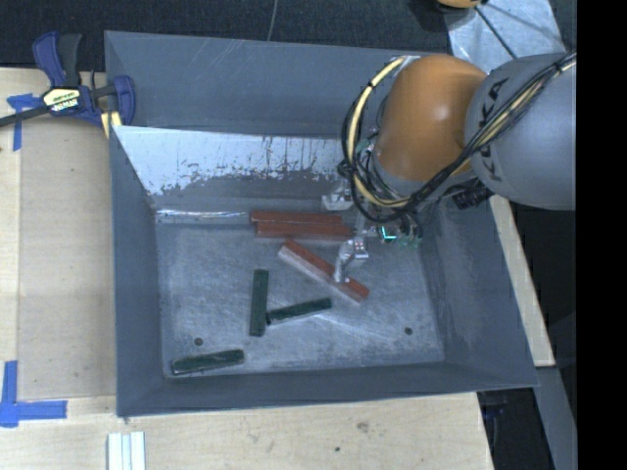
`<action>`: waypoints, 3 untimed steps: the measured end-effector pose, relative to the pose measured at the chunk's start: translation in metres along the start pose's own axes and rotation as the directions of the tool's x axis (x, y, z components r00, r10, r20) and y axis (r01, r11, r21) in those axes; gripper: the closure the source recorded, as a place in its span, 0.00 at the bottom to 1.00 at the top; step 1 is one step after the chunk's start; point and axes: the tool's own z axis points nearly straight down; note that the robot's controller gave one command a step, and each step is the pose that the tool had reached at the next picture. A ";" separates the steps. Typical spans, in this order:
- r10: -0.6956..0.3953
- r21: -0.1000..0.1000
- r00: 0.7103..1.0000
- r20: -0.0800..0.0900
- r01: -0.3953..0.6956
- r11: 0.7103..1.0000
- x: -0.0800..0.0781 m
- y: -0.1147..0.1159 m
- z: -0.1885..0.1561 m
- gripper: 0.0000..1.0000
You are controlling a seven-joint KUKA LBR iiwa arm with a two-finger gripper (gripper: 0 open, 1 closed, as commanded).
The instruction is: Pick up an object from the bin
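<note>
Gripper [351, 259] down in the right half of the grey metal bin [137, 292], directly over a short reddish-brown flat bar [312, 264] lying slantwise mid-floor, clear of every wall; open or closed, impossible to tell. Just beyond, two more reddish-brown flat bars [294, 225] along the far wall's foot; nearer, two dark green sticks [258, 304] close together, a third green stick [208, 361] by the near-left edge. Bare floor left and near right; dark lettering on the arm.
</note>
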 end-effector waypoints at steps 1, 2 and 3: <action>0.000 0.000 1.000 0.008 0.000 1.000 -0.002 0.000 -0.005 0.00; 0.135 -0.006 0.990 0.039 -0.135 0.991 -0.012 -0.006 0.060 1.00; 0.135 -0.006 0.990 0.038 -0.135 0.991 -0.012 -0.006 0.060 1.00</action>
